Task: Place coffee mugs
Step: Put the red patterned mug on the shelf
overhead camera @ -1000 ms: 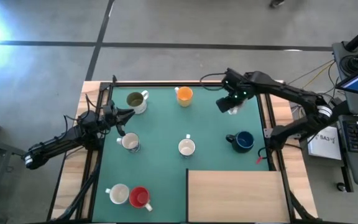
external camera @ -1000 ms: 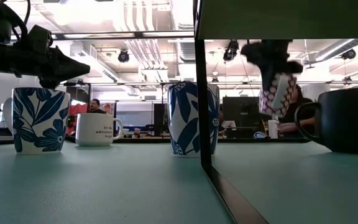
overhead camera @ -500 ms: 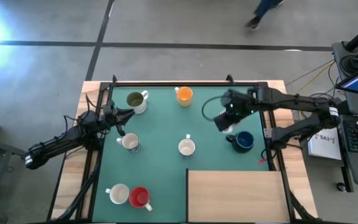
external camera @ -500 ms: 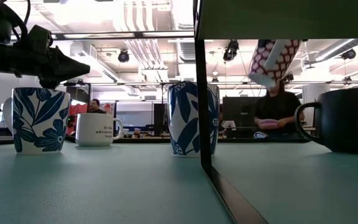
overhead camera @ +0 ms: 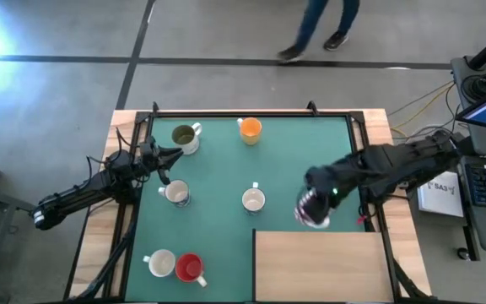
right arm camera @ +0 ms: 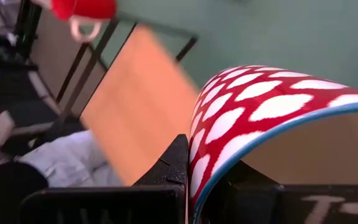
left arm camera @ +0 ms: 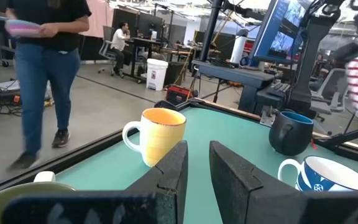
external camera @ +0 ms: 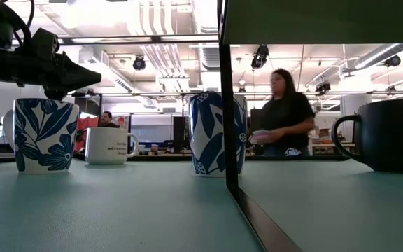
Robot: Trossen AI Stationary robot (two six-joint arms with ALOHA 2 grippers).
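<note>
My right gripper (overhead camera: 312, 206) is shut on a red mug with white spots (overhead camera: 310, 211) and hangs over the far edge of the wooden board (overhead camera: 319, 266). My left gripper (overhead camera: 172, 154) waits open at the table's left, between the olive-inside mug (overhead camera: 184, 137) and a white mug (overhead camera: 176, 193). The orange mug (overhead camera: 249, 129), a second white mug (overhead camera: 253, 200), a third (overhead camera: 160, 263) and the red mug (overhead camera: 191, 268) stand on their bases on the green mat. The dark blue mug (left arm camera: 289, 130) is hidden under my right arm in the high view. My right gripper holds the spotted mug by its rim (right arm camera: 211, 163). The wall is pinched between one finger outside (right arm camera: 175, 167) and one that looks to be inside. The mug is lifted clear of the table, too high for the low view to catch.
A raised dark frame (overhead camera: 251, 112) runs round the green mat. The wooden board fills the near right corner. A person (external camera: 280, 112) walks past beyond the far edge. There is bare mat between the white mugs and the board.
My right gripper has carried the spotted mug from the table's far right toward the near edge, past the dark blue mug, to the board's far edge. The mug rose out of the low view. A person walked along the far side.
</note>
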